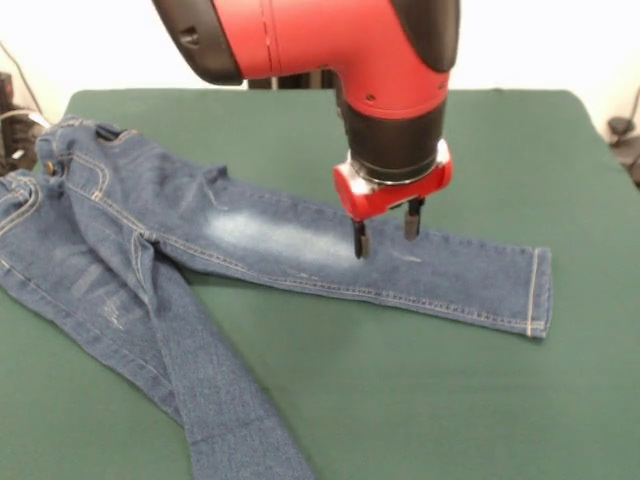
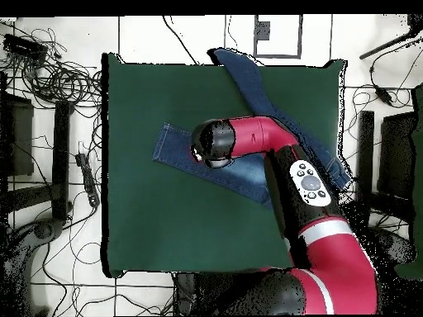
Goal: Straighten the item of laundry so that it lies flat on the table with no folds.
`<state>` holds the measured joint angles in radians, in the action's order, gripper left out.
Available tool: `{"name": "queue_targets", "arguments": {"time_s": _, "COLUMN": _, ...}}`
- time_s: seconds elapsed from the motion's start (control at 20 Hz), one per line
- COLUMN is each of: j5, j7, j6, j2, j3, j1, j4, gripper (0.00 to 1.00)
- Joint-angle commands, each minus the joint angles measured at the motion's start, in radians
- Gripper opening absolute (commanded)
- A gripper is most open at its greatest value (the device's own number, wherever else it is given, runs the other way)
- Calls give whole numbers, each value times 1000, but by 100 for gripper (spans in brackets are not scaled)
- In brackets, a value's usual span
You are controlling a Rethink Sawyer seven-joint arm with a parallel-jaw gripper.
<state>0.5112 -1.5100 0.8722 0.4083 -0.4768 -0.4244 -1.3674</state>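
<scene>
Directly beneath the gripper (image 1: 384,233), whose fingers stood apart and held nothing, lay one leg of the jeans (image 1: 300,245), flat on the green table (image 1: 420,380). Farther off, the second leg angled away and the waistband sat bunched. A pinch there would likely have caught little cloth, or dragged the smoothed leg into new wrinkles.

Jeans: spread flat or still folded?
Not flat. The jeans have one leg straight under the tool; the waist is bunched and runs off the table edge.
</scene>
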Motion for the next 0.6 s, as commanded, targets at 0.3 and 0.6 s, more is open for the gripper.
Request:
{"name": "queue_targets", "arguments": {"time_s": 0.3, "j5": 33, "j7": 134, "j6": 13, "j2": -60, "j3": -35, "j1": -10, "j4": 62, "gripper": 100}}
{"name": "queue_targets", "arguments": {"time_s": 0.6, "j5": 40, "j7": 217, "j6": 130, "j2": -189, "j3": -44, "j1": 8, "j4": 313, "gripper": 100}}
